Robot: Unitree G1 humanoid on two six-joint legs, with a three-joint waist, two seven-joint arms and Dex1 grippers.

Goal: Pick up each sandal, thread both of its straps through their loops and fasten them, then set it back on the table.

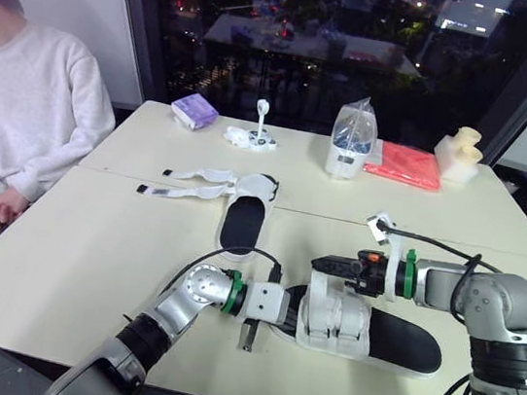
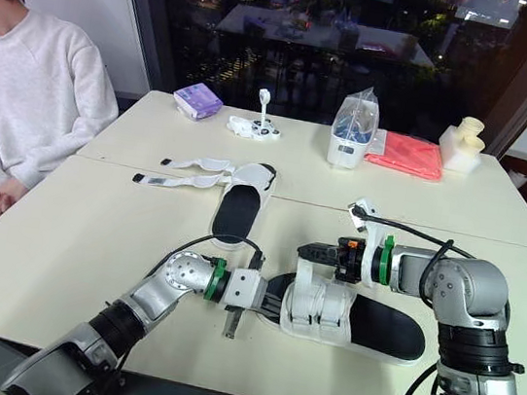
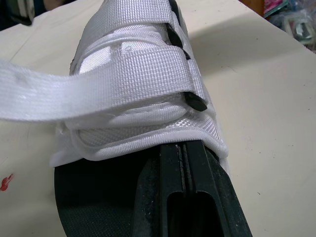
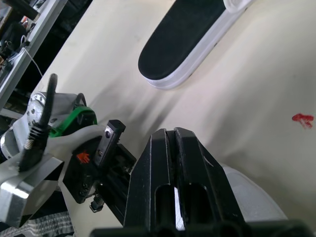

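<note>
1. Near sandal (image 1: pixel 391 341): lying flat on the bench (image 1: pixel 88 261) between the two arms, black insole facing up, white upper sitting at the end toward the left arm.
2. Its straps: one is lying closed across the upper. The other strap (image 3: pixel 98 94) is stretching out sideways off the upper.
3. Left pincer (image 3: pixel 183 148): fingers pressing together, lying on the insole with tips touching the upper's edge.
4. Right pincer (image 1: pixel 319 261): fingers pressing together, hanging just above the upper. It is nipping a strap.
5. Far sandal (image 1: pixel 242 222): lying further back on the bench, well apart from both pincers, its open straps (image 1: pixel 192 183) trailing out flat toward the robot's left.
6. Person (image 1: pixel 20 114): sitting at the bench's left side.
</note>
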